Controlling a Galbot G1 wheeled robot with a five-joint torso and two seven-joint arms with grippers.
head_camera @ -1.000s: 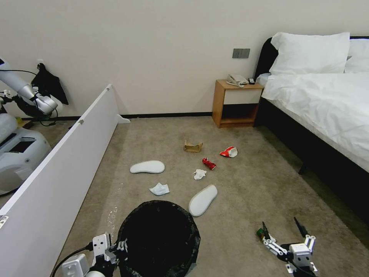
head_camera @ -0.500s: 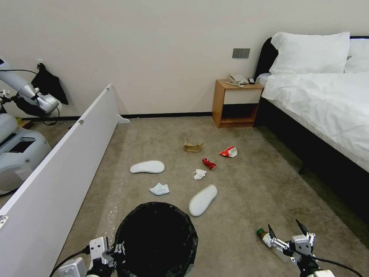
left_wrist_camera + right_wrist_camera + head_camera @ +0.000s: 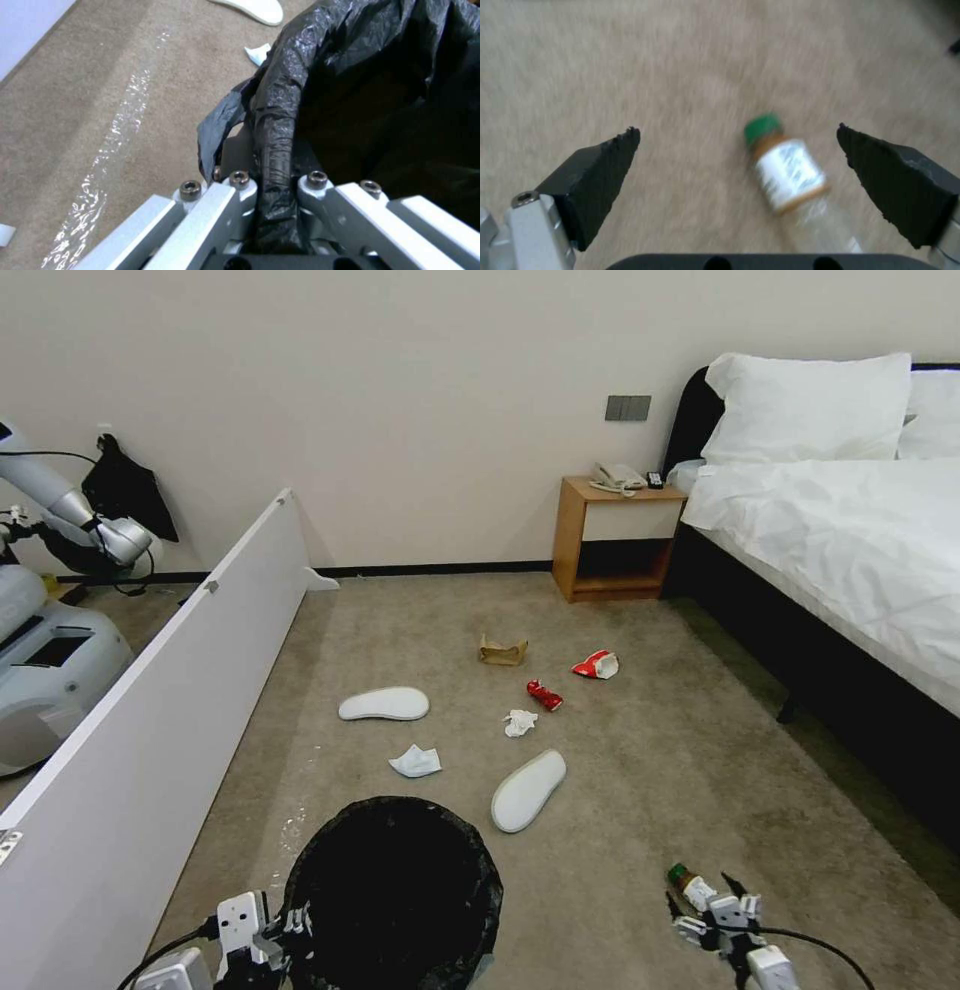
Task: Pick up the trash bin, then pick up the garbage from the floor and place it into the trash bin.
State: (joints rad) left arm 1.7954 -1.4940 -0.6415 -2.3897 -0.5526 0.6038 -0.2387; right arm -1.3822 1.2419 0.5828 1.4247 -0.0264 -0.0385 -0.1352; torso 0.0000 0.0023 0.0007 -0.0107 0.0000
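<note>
Bedroom floor, cleanup just begun: my left gripper (image 3: 272, 187), lower left of the head view, is clamped on the bag-lined rim of the trash bin (image 3: 392, 895). My right gripper (image 3: 740, 176), jaws wide, straddles the small bottle (image 3: 787, 174) at lower right. Slippers (image 3: 527, 790), tissues, wrapper, cup and cardboard lie uncollected mid-frame.

The head camera looks forward and down across the carpet (image 3: 640, 770) toward the far wall. The left wrist camera sits close against the trash bin (image 3: 280, 123), also at the head view's lower centre. The right wrist camera faces the floor, near the small clear bottle (image 3: 792, 176), shared at lower right.
</note>
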